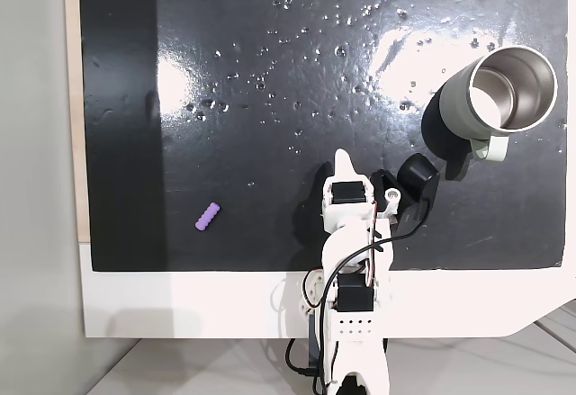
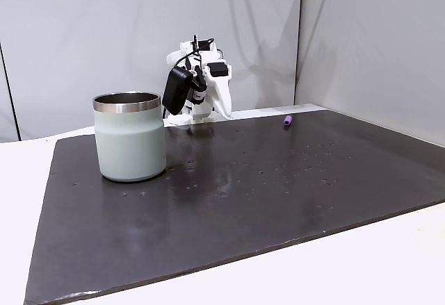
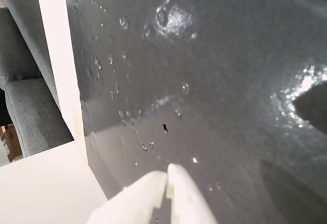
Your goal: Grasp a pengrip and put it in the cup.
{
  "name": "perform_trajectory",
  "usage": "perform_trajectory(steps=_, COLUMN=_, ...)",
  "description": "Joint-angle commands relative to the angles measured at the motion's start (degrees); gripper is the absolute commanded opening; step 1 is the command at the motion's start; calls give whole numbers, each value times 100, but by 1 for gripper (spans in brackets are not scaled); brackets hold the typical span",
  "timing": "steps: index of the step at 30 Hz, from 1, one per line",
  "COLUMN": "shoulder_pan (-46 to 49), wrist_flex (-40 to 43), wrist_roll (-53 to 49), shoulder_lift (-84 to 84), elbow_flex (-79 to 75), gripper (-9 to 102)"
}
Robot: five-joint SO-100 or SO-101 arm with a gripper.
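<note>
The small light-purple ribbed pengrip (image 1: 208, 217) lies on the black mat (image 1: 270, 53), near its lower left in a fixed view from above, and shows as a purple speck (image 2: 288, 120) at the mat's far edge in the low fixed view. The pale grey-green cup (image 1: 500, 94) with its steel inside stands upright at the upper right; its small handle faces the arm. From the low angle the cup (image 2: 131, 138) is on the left. My gripper (image 1: 342, 157) is folded near the arm's base, between the two and well apart from both. In the wrist view its white fingertips (image 3: 179, 183) meet above bare mat, shut on nothing.
The mat's glossy surface carries small bumps and glare. A white table border (image 1: 180, 305) runs along the mat's near edge and a pale strip (image 1: 72, 98) along its left. A black camera module (image 1: 416, 179) hangs by the arm. Grey upholstery (image 3: 25, 106) lies beyond the table.
</note>
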Motion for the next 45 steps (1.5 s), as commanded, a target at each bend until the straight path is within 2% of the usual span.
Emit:
perform_trajectory(steps=1, shoulder_pan=-211, wrist_flex=-211, wrist_roll=-255, shoulder_lift=79, elbow_flex=-18, gripper=0)
perform_trajectory(steps=13, shoulder_pan=-308, wrist_flex=-211, wrist_roll=-255, shoulder_lift=70, elbow_flex=-105, gripper=0)
perform_trajectory(steps=20, shoulder_pan=-1028, wrist_flex=-79, wrist_roll=-220, shoulder_lift=-369, elbow_flex=-809, gripper=0)
perform_trajectory(steps=27, shoulder_pan=-2065, wrist_flex=598, wrist_roll=-176, shoulder_lift=-2566, elbow_flex=-2610, gripper=0)
perform_trajectory(steps=38, shoulder_pan=-3630, wrist_flex=1512, wrist_roll=404, shoulder_lift=-5142, elbow_flex=-4808, gripper=0)
perform_trajectory(steps=45, shoulder_pan=-4333, wrist_flex=1635, wrist_roll=615, shoulder_lift=-6565, elbow_flex=-5607, gripper=10)
